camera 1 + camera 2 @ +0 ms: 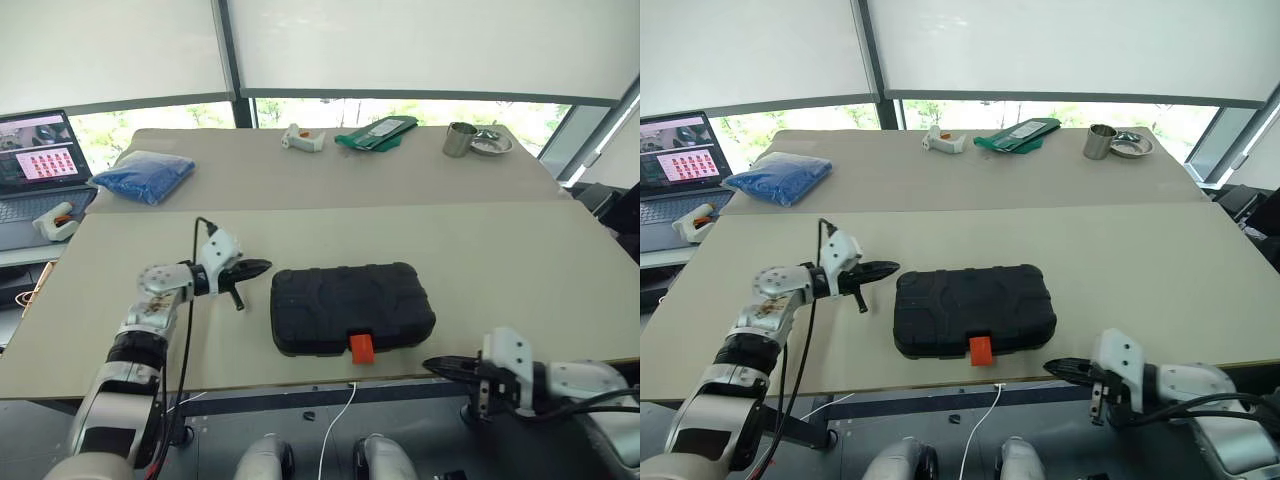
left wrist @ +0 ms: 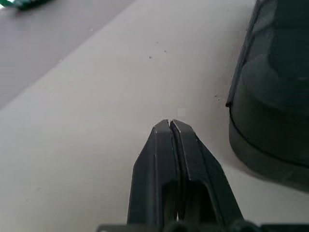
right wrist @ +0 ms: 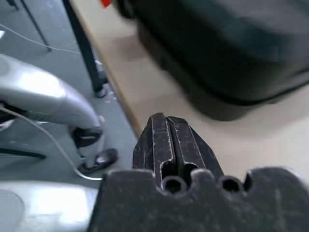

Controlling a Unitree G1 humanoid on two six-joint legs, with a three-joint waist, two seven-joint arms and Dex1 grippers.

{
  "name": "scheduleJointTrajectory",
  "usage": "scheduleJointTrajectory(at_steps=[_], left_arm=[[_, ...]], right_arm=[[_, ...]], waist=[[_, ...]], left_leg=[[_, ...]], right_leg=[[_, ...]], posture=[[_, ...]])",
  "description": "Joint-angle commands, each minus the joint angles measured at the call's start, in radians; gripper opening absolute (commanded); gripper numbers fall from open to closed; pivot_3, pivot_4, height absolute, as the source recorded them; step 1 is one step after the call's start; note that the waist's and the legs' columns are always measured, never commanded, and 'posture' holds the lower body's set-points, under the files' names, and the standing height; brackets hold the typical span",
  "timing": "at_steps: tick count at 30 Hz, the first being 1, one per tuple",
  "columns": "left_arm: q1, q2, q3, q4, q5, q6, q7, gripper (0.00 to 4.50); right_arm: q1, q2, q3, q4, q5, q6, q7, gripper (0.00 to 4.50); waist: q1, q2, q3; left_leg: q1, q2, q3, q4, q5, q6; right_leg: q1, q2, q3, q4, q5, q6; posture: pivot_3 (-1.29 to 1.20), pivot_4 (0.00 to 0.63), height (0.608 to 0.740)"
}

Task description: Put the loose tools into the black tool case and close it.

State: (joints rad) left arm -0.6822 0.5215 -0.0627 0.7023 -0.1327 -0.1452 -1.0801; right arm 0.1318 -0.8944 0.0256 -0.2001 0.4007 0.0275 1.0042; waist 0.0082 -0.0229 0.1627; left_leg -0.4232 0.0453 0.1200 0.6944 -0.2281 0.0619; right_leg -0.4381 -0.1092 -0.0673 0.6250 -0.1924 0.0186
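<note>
Just starting, by the look of it: black tool case (image 1: 352,308) lies shut at the surface's (image 1: 500,250) near middle, orange latch (image 1: 361,348) at 6 o'clock; gripping the case may come next. Left pincer (image 1: 258,268), at the case's 9 o'clock, and right pincer (image 1: 436,366), at its 4 o'clock, both have fingers together, holding nothing, clear of the case

No lettering can be read anywhere. The laptop (image 1: 40,165) at the far left shows a screen with rows of small red tiles, perhaps captioned, but too small to make out. The green packet (image 1: 377,133) on the far bench (image 1: 300,170) bears a pale label, its print illegible.
</note>
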Motion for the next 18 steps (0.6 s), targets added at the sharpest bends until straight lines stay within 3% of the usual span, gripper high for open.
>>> scheduleJointTrajectory(at_steps=[1, 6, 18], left_arm=[[-0.053, -0.014, -0.020, 0.070, 0.033, 0.029, -0.008, 0.07], [-0.042, -0.016, -0.022, 0.077, 0.019, 0.057, -0.056, 0.07], [0.189, 0.016, 0.114, -0.253, -0.132, 0.189, -0.039, 0.07]], right_arm=[[-0.080, 0.043, 0.035, -0.012, -0.049, 0.067, -0.033, 0.00], [-0.210, 0.120, 0.066, 0.074, -0.128, 0.061, -0.072, 0.00], [-0.530, 0.279, 0.085, 0.411, -0.278, -0.063, -0.140, 0.00]], waist=[[0.001, 0.000, 0.000], [0.002, -0.002, 0.001], [-0.017, -0.001, 0.001]], left_leg=[[-0.001, 0.000, 0.000, 0.000, 0.000, 0.000], [-0.002, 0.000, 0.000, 0.000, 0.000, 0.000], [-0.002, 0.001, 0.000, 0.000, 0.000, 0.000]], right_leg=[[-0.001, 0.001, 0.000, 0.000, 0.000, 0.000], [-0.001, 0.001, 0.000, 0.000, 0.000, 0.000], [-0.002, 0.001, 0.000, 0.001, 0.002, -0.004]], posture=[[0.00, 0.150, 0.740], [0.00, 0.150, 0.740], [0.00, 0.150, 0.740]])
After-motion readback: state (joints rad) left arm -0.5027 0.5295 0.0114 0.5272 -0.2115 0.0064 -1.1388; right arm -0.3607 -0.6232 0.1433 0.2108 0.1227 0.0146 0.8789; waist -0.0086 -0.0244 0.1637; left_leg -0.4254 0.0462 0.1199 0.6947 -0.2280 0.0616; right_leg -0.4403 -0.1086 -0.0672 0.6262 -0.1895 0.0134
